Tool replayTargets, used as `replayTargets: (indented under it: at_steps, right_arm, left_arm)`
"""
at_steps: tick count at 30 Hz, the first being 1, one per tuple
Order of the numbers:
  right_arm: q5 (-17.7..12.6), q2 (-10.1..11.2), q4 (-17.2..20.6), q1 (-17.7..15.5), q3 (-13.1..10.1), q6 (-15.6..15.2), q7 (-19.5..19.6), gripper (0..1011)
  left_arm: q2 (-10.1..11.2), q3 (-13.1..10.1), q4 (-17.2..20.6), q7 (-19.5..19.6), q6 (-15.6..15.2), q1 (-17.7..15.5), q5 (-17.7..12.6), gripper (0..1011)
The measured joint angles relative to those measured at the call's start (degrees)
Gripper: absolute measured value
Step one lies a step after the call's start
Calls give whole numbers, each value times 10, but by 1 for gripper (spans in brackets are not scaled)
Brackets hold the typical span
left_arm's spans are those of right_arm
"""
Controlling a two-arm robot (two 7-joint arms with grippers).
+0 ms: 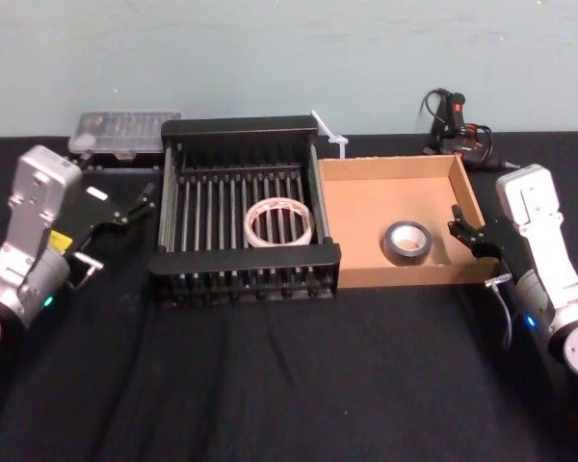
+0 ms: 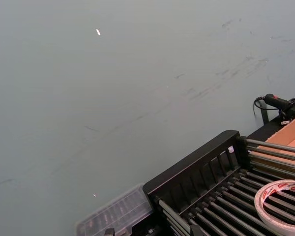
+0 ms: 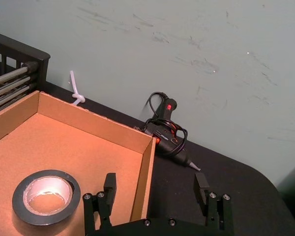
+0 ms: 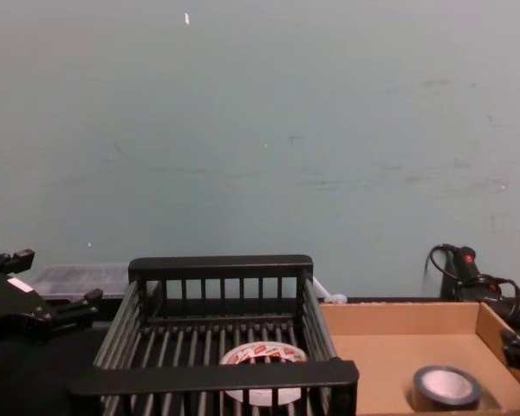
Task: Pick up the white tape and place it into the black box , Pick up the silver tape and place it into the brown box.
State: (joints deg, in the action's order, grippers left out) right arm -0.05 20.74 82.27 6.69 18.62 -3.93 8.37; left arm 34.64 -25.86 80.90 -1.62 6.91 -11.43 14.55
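Note:
The white tape (image 1: 277,204) (image 2: 280,186) (image 4: 262,354), with red markings, lies flat on the slats inside the black box (image 1: 241,126) (image 4: 217,375). The silver tape (image 1: 406,257) (image 3: 44,221) (image 4: 442,403) lies flat inside the brown box (image 1: 356,231) (image 3: 88,147), near its right side. To the left of the black box my left gripper (image 1: 140,200) (image 4: 52,279) is open and holds nothing. My right gripper (image 1: 459,228) (image 3: 155,184) is open and holds nothing, its fingertips standing at the brown box's right wall.
A clear plastic case (image 1: 125,130) (image 2: 113,214) sits behind the black box at the back left. A black glue gun (image 1: 453,120) (image 3: 167,132) with its cord and a white zip tie (image 1: 329,133) lie by the wall at the back. Black cloth covers the table.

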Motion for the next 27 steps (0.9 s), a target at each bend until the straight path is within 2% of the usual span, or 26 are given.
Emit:
replayTargets:
  at_steps: [27]
  right_arm:
    - [0, 0, 0, 0, 0, 0, 1, 1002]
  left_arm:
    - [0, 0, 0, 0, 0, 0, 0, 1002]
